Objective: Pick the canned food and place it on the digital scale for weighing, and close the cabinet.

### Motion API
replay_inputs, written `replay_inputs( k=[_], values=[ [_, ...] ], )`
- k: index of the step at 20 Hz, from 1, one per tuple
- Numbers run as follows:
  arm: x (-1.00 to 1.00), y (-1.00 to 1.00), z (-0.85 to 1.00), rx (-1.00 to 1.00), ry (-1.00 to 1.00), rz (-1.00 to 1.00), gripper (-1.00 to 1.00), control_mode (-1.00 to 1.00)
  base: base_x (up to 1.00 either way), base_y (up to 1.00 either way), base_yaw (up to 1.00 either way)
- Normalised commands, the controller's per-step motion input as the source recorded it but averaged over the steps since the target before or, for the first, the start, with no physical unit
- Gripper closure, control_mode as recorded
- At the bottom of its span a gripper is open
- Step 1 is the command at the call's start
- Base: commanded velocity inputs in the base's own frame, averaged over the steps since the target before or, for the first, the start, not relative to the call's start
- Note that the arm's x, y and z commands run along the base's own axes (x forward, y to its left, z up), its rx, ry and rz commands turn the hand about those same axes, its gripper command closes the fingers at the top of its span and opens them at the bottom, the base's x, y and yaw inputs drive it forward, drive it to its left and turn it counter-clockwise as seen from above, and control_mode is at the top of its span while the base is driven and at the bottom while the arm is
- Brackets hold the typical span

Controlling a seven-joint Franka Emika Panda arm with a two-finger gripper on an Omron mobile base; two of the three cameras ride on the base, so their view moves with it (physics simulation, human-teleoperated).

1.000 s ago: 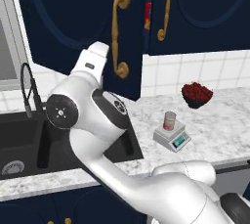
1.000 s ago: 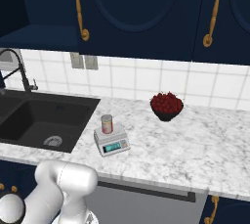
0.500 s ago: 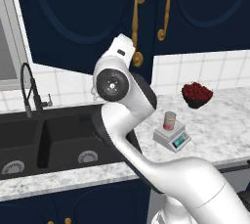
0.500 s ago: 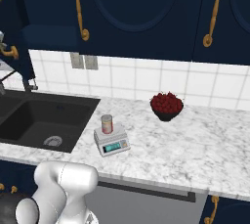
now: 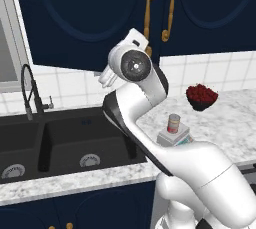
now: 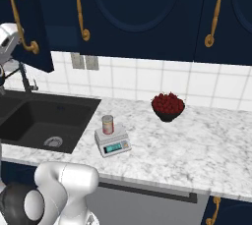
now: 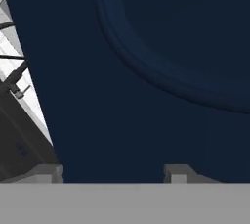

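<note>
**Can is on the scale, the door is nearly shut**

The first job looks done. The canned food [image 6: 108, 124] stands upright on the digital scale [image 6: 113, 142], right on its flat plate. You can see it from the other side too, the can [image 5: 173, 123] sitting on top of the scale [image 5: 174, 137], near the edge of the counter [image 6: 206, 150].

What is left is the cabinet [image 6: 142, 8]. Its left door [image 5: 85, 20] hangs over the sink [image 5: 55, 140]. From the left side it looks almost flat with the others, but from the right side its edge [image 6: 29, 27] sticks out a little, so I think it needs a last push.

The gripper [image 5: 106, 77] is up by that door, very close to it. In the hand view the two fingertips [image 7: 175, 173] stand apart with the dark door between them and beyond. They hold nothing. I cannot tell if they touch the door.

The doors are smooth and dark blue, with a curved shape pressed into each one. The handles [image 5: 168, 9] are long, bent and gold, and shiny. The counter is speckled grey and white stone. The sink is black and deep, with a thin dark tap [image 5: 31, 93]. The wall has square white tiles. A dark bowl [image 6: 168, 106] of red fruit sits well away from the scale. The scale is pale grey with a small blue-green screen. The can is round, with a silver top.
</note>
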Motion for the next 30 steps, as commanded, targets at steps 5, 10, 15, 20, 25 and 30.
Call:
replay_inputs(
  k=[5, 10, 15, 20, 25, 30],
  values=[
    [0.56, -0.15, 0.00, 0.11, 0.06, 0.07, -1.00, -1.00, 0.00, 0.00, 0.00],
    [0.59, -0.12, 0.00, 0.11, 0.05, 0.08, -1.00, -1.00, 0.00, 0.00, 0.00],
    [0.59, -0.05, 0.00, 0.10, 0.07, 0.06, -1.00, -1.00, 0.00, 0.00, 0.00],
    [0.58, 0.00, 0.00, 0.08, 0.08, 0.03, -1.00, -1.00, 0.00, 0.00, 0.00],
    [0.55, 0.00, 0.00, 0.08, 0.05, 0.02, -1.00, -1.00, 0.00, 0.00, 0.00],
    [0.52, 0.00, 0.00, 0.08, 0.05, 0.01, -1.00, -1.00, 0.00, 0.00, 0.00]
  ],
)
